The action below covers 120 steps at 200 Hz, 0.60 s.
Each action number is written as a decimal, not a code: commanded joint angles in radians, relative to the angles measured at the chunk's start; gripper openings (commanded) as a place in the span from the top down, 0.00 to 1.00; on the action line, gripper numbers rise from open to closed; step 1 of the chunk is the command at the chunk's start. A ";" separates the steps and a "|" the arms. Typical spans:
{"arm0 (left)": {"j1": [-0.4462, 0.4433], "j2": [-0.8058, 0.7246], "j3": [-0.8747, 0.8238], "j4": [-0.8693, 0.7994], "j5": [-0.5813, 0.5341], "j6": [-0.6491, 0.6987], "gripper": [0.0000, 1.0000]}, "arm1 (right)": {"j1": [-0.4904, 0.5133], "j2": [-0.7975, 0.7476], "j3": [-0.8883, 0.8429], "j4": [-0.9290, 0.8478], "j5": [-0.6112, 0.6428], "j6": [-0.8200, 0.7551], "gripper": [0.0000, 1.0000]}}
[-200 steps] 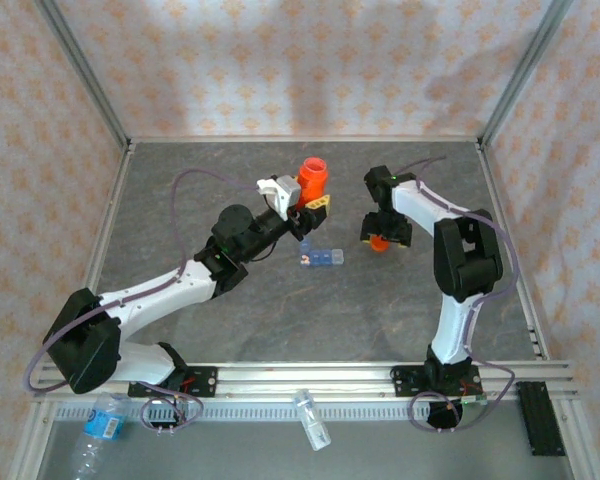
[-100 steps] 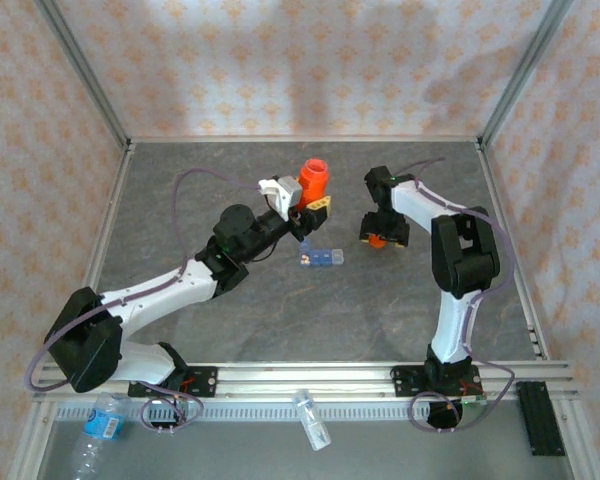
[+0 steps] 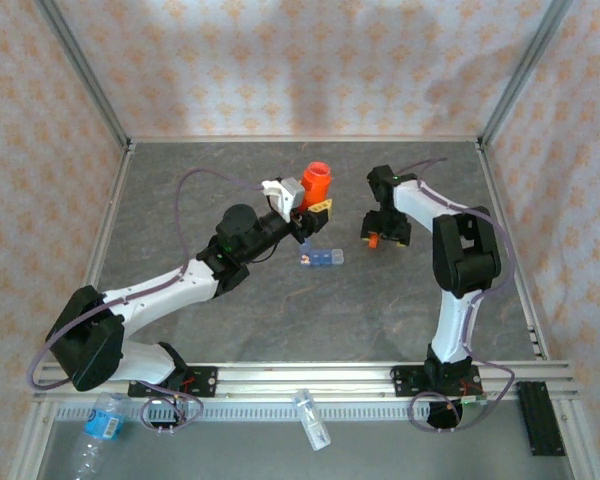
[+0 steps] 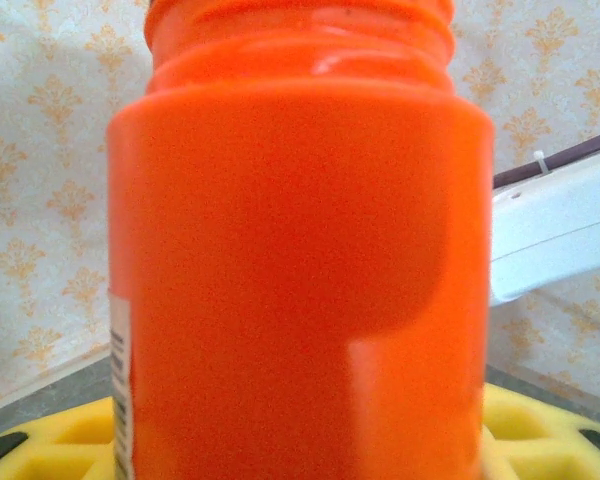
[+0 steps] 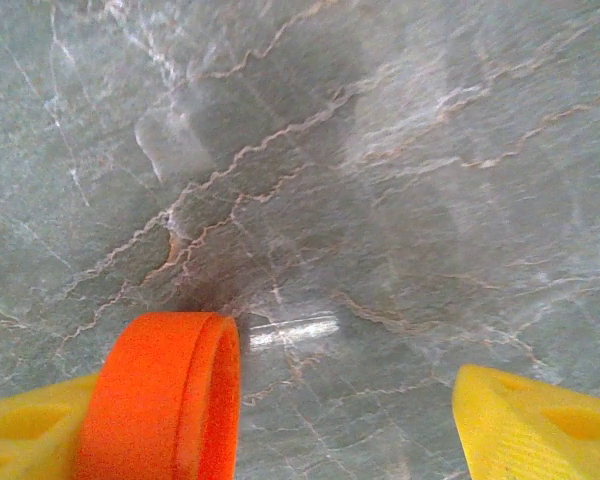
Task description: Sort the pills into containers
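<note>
The grey, marble-veined desk (image 3: 280,310) is walled in by patterned panels on its left, far and right sides. A small translucent blue pill-organizer strip (image 3: 322,257) lies flat near its middle, running left to right.

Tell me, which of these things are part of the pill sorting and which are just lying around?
In use: blue pill organizer; orange vial, gripped by the left tool; orange cap at the right tool.
Lying about: water bottle and small clear vial, both by the near rail.
</note>
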<state>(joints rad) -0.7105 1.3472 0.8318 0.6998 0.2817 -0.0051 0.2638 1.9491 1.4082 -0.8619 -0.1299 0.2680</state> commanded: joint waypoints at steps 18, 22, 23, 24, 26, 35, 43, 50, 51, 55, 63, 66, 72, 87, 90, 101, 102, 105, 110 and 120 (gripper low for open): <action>0.010 0.012 0.027 0.031 0.020 -0.017 1.00 | -0.023 -0.071 0.015 -0.011 0.022 0.011 0.22; 0.009 0.014 0.027 0.033 0.019 -0.017 1.00 | -0.024 -0.072 0.013 -0.013 0.025 0.010 0.22; 0.009 0.014 0.026 0.033 0.019 -0.017 1.00 | -0.025 -0.072 0.013 -0.014 0.025 0.011 0.22; 0.009 0.015 0.026 0.033 0.020 -0.016 1.00 | -0.026 -0.073 0.013 -0.015 0.025 0.011 0.22; 0.010 0.015 0.026 0.033 0.020 -0.016 1.00 | -0.026 -0.073 0.012 -0.017 0.026 0.011 0.22; 0.008 0.015 0.026 0.035 0.020 -0.016 1.00 | -0.028 -0.079 0.003 -0.019 0.026 0.012 0.22; 0.008 0.014 0.024 0.036 0.020 -0.015 1.00 | -0.034 -0.088 -0.012 -0.017 0.029 0.014 0.22; 0.008 0.015 0.024 0.033 0.020 -0.015 1.00 | -0.040 -0.095 -0.023 -0.013 0.029 0.018 0.22; 0.008 0.015 0.024 0.032 0.019 -0.015 1.00 | -0.040 -0.095 -0.025 -0.013 0.029 0.018 0.22; 0.008 0.014 0.024 0.032 0.020 -0.015 1.00 | -0.044 -0.100 -0.033 -0.013 0.031 0.021 0.22; 0.009 0.013 0.022 0.032 0.021 -0.016 1.00 | -0.053 -0.108 -0.048 -0.010 0.029 0.024 0.22; 0.009 0.014 0.021 0.033 0.022 -0.016 1.00 | -0.058 -0.112 -0.055 -0.007 0.029 0.027 0.22; 0.010 0.014 0.020 0.036 0.021 -0.016 1.00 | -0.065 -0.122 -0.068 -0.002 0.029 0.031 0.23; 0.009 0.013 0.017 0.037 0.022 -0.016 1.00 | -0.087 -0.140 -0.092 -0.004 0.033 0.042 0.23; 0.008 0.013 0.017 0.037 0.021 -0.016 1.00 | -0.093 -0.144 -0.095 -0.005 0.033 0.044 0.23; 0.009 0.015 0.015 0.039 0.021 -0.016 1.00 | -0.112 -0.157 -0.113 -0.004 0.027 0.051 0.23; 0.009 0.015 0.015 0.041 0.021 -0.015 1.00 | -0.113 -0.158 -0.115 -0.004 0.027 0.052 0.23; 0.010 0.015 0.014 0.042 0.021 -0.015 1.00 | -0.117 -0.162 -0.117 -0.006 0.027 0.054 0.23; 0.009 0.014 0.014 0.043 0.021 -0.016 1.00 | -0.123 -0.168 -0.122 -0.009 0.033 0.060 0.24; 0.009 0.016 0.013 0.046 0.022 -0.017 1.00 | -0.135 -0.183 -0.134 -0.010 0.049 0.070 0.24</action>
<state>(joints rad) -0.7105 1.3643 0.8318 0.6998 0.2852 -0.0113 0.1577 1.8256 1.3018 -0.8558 -0.1276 0.2993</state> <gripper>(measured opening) 0.538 0.765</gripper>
